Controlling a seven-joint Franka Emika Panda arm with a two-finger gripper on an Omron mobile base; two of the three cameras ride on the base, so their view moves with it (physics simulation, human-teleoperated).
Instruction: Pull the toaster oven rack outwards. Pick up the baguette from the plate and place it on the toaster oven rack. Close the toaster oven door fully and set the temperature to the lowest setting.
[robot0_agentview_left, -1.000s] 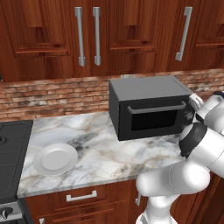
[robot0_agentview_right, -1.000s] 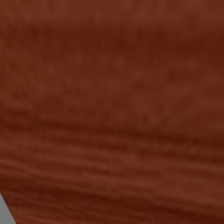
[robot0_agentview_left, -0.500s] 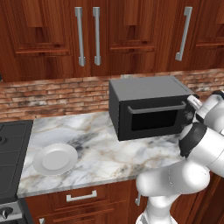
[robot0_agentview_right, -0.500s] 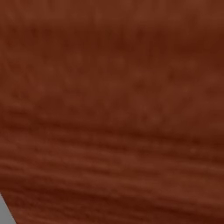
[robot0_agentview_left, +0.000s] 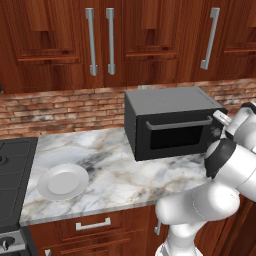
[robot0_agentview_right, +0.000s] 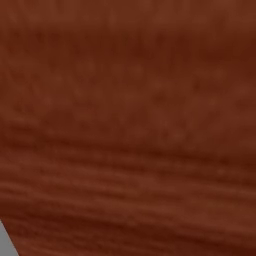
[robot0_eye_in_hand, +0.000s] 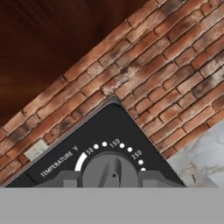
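The dark grey toaster oven (robot0_agentview_left: 170, 105) stands on the marble counter with its toaster oven door (robot0_agentview_left: 175, 137) closed. The toaster oven rack is hidden behind the door, and the baguette is out of view. Left of the oven lies the white plate (robot0_agentview_left: 63, 181), bare. My gripper (robot0_agentview_left: 219, 121) is at the knob column on the oven's right front. In the hand view, the gripper (robot0_eye_in_hand: 110, 179) is shut on the round temperature knob (robot0_eye_in_hand: 111, 168), with a grey finger (robot0_eye_in_hand: 65, 178) on each side of it. A printed scale arcs above the knob.
A black stove (robot0_agentview_left: 12, 170) borders the counter (robot0_agentview_left: 120, 170) on the left. Wooden wall cabinets (robot0_agentview_left: 100, 40) hang over a brick backsplash (robot0_agentview_left: 60, 107). A brown wood surface (robot0_agentview_right: 128, 128) stands very close in the right base view.
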